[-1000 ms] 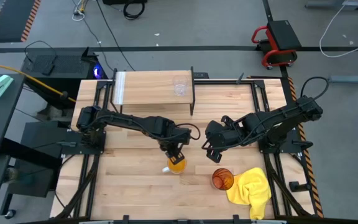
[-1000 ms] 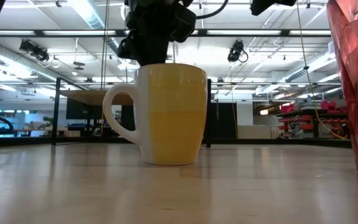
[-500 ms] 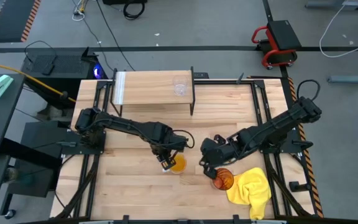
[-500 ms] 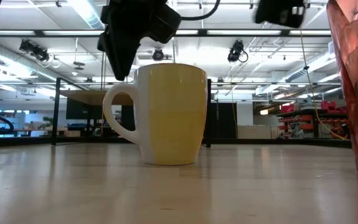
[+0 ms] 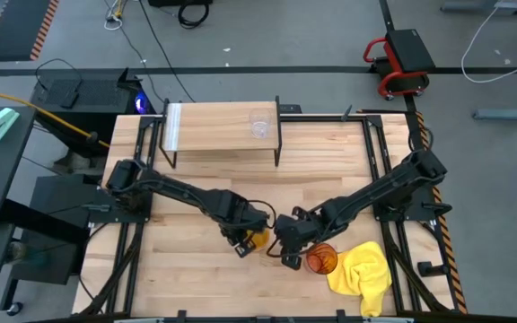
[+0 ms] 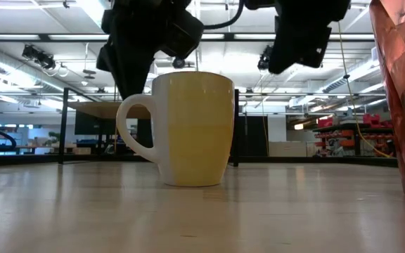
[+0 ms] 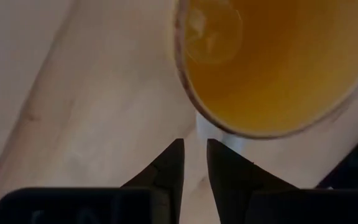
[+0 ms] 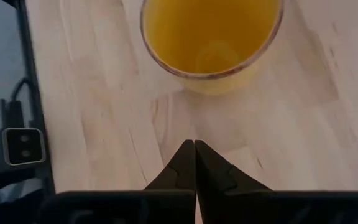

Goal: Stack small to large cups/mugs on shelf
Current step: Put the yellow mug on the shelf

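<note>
Wooden planks are carrying all the work, with the shelf [image 5: 223, 127] sitting at the far edge and the small clear glass cup [image 5: 259, 125] already standing on it. Near the front, the orange mug [image 5: 257, 239] is standing upright between both arms. The left gripper [image 5: 240, 242] is hovering just beside its pale handle [image 7: 225, 134], fingers nearly closed with a slim gap and gripping nothing. The right gripper [image 5: 287, 244] is crowding in from the other side, fingertips pressed together. The amber tumbler [image 5: 321, 259] is waiting close behind it beside the yellow cloth [image 5: 363, 274]. Both grippers converging risks a collision, or a nudge tipping the mug or tumbler.
</note>
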Tool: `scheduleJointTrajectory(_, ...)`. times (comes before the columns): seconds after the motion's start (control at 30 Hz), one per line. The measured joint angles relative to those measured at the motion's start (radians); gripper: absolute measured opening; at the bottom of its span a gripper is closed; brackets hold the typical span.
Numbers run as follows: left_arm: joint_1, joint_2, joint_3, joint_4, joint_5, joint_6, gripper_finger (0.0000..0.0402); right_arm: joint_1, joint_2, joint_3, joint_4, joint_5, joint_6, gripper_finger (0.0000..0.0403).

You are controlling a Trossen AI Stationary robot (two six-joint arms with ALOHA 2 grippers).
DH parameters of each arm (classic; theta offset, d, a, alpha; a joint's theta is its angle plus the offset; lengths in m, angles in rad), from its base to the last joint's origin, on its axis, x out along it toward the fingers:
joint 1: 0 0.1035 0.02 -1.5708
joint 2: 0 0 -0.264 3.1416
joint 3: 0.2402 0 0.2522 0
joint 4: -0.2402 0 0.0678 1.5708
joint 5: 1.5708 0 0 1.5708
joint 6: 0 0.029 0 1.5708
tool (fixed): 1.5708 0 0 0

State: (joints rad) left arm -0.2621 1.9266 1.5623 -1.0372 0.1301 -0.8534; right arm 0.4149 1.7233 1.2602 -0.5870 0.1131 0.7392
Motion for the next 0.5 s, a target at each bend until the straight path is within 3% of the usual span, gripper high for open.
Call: scheduleJointTrajectory(0.5,-0.017,0.0,-0.001,0.062,0.006,-0.056,0.0058,-0.04,0.06,0.0,0.108,-0.028,-0.025,0.0)
